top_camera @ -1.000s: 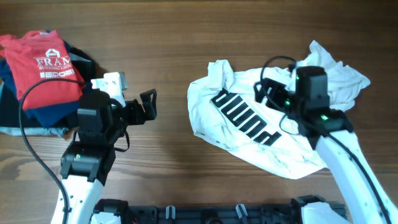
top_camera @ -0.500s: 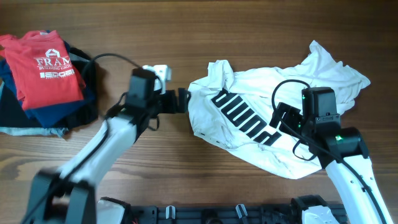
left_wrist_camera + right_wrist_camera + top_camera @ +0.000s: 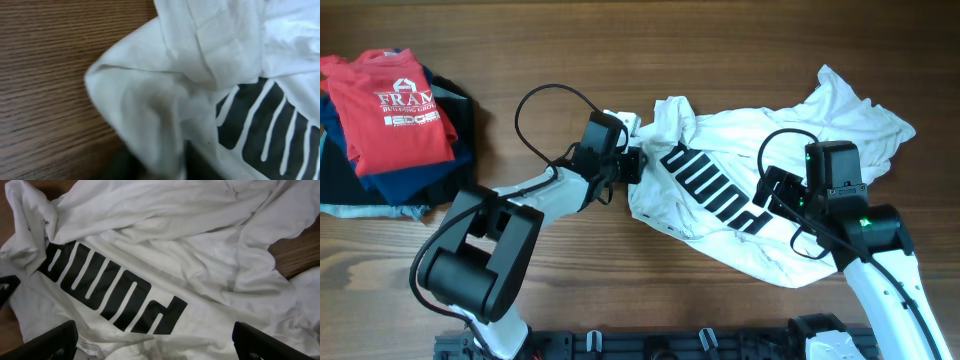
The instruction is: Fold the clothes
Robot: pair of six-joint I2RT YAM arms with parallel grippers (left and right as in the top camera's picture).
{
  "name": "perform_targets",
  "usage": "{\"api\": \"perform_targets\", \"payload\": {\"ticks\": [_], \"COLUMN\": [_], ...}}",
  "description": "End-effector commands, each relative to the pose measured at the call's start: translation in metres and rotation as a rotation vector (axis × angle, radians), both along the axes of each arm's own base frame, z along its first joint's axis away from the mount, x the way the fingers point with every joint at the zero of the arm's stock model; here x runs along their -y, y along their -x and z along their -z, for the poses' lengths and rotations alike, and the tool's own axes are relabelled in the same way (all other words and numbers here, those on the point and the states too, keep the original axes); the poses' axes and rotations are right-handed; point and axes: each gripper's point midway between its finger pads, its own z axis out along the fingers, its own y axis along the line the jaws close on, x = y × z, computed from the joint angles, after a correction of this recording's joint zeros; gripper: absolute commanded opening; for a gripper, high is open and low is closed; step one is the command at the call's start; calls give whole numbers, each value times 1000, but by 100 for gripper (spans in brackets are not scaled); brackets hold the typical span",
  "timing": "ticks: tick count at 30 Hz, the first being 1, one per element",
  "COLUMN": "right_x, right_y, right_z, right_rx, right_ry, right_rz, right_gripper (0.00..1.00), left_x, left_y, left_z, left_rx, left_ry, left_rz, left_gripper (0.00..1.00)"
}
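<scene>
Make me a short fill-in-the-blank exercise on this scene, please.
1. The crumpled shirt with black lettering is ___ in colour.
2. The top garment on the pile of folded clothes is ___ in colour.
3. The right gripper above the crumpled shirt is ___, holding nothing.
4. The table has a ___ surface.

Missing words: white; red; open; wooden.

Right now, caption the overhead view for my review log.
Left fingers at the crumpled white Puma T-shirt's edge, right fingers over its logo, red shirt topping a pile.
</scene>
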Motion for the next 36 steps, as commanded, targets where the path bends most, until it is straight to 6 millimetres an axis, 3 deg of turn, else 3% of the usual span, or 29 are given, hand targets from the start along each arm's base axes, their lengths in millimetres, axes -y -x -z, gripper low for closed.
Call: {"api": "perform_targets", "payload": {"ticks": [1,5,7,10,11,12,13,14,16,18,21,26,31,36], "right_x": [-1,-1,-1,-1,-1,-1,-2,-2,-2,-2,-2,-2,-1,-1], "right_y": [-1,-1,-1,-1,-1,-1,-2,-3,-3,-3,-3,-3,-1,4], "right_z": [-5,-5,-4,-4,-5,-5,-5,-6,-6,-5,-5,-5,-4,-2], "right_rx": [17,15,15,15,15,18,21,23,24,23,23,23,13,-8], "right_ry": [-19,-19,-19,-19,-19,-19,-20,-20,-21,-21,-20,-20,-18,-15], "right_rz": [8,8,8,9,8,9,9,9,10,10,9,8,8,8], "right_gripper": [100,100,100,100,100,100,100,100,100,100,100,100,99,100], "left_x": [-22,-64,-111,-184,-203,-219,-235,-244,-238,-217,-173,-126,-91,-79], "left_y": [-24,-72,-110,-144,-149,-150,-150,-144,-130,-107,-49,19,63,74], "left_z": [-1,-31,-63,-102,-111,-119,-125,-127,-122,-109,-90,-74,-42,-7], "left_rx": [74,156,184,208,202,185,161,110,11,-122,-404,-653,-772,-779], "left_ry": [-100,-128,-121,-122,-120,-115,-111,-97,-43,27,94,9,-81,-73], "left_rz": [-106,-258,-377,-534,-578,-621,-649,-651,-607,-536,-426,-320,-323,-417], "left_gripper": [4,4,4,4,8,58,99,100,100,100,100,100,97,79]}}
